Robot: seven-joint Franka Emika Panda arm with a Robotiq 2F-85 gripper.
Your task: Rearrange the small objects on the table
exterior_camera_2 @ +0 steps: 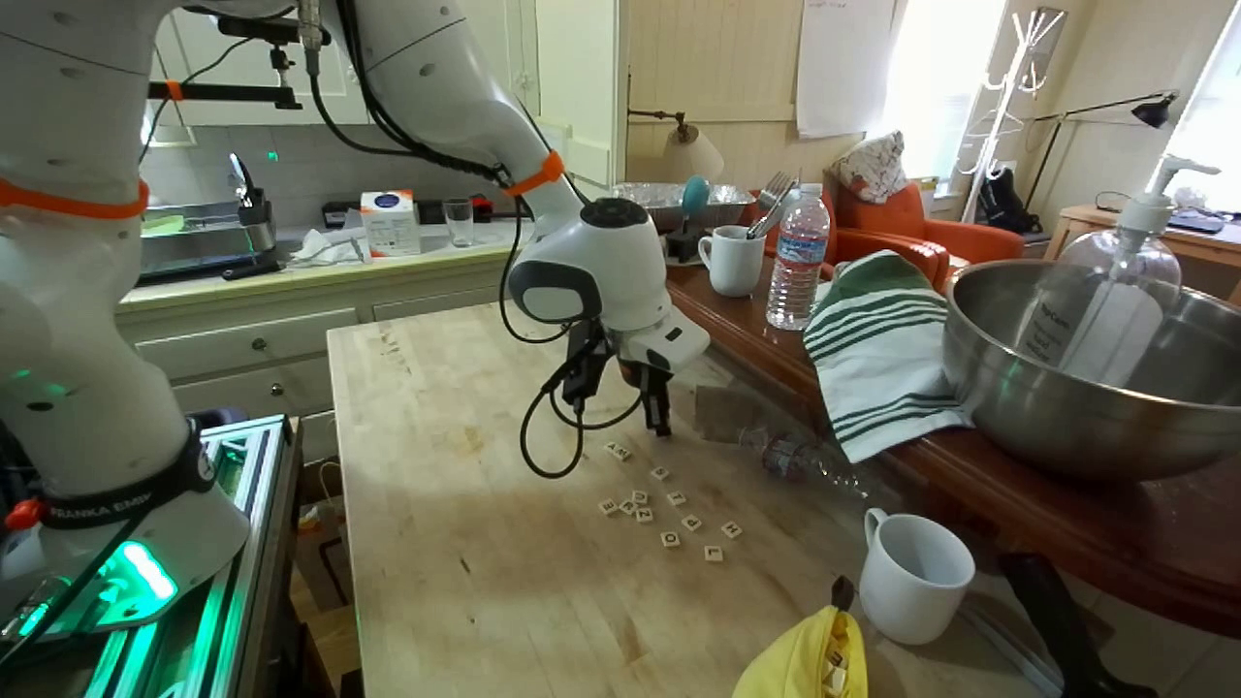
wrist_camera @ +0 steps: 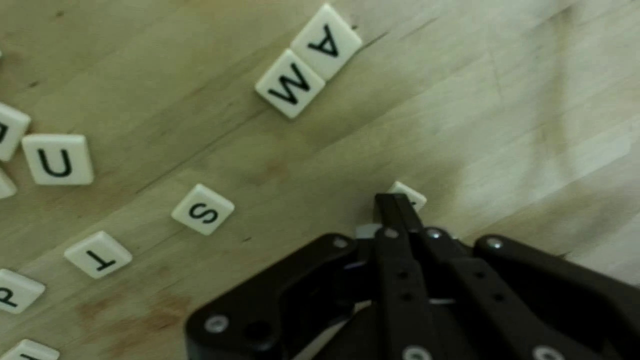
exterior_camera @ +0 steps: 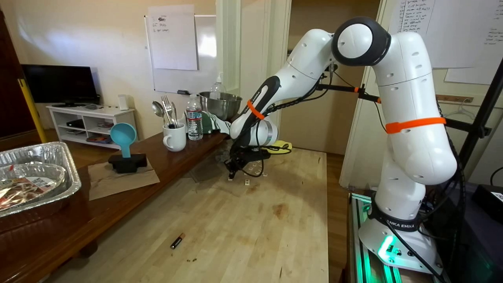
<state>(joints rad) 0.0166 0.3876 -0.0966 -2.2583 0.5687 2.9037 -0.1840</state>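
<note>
Now, gripper (wrist_camera: 395, 200) low over table (exterior_camera_2: 436, 485), jaws together, partly hiding tile (wrist_camera: 414, 196) in wrist view; contact unclear. Letter-A tile (wrist_camera: 327, 42) touches neighbour tile (wrist_camera: 290, 84); S tile (wrist_camera: 203, 209) lies apart.

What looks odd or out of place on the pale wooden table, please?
A small black-and-copper battery lies on its side on the table, well apart from the scattered cream-coloured letter tiles, so it looks misplaced. Also, the table's surface shows a reddish-brown blotch, probably a stain.
</note>
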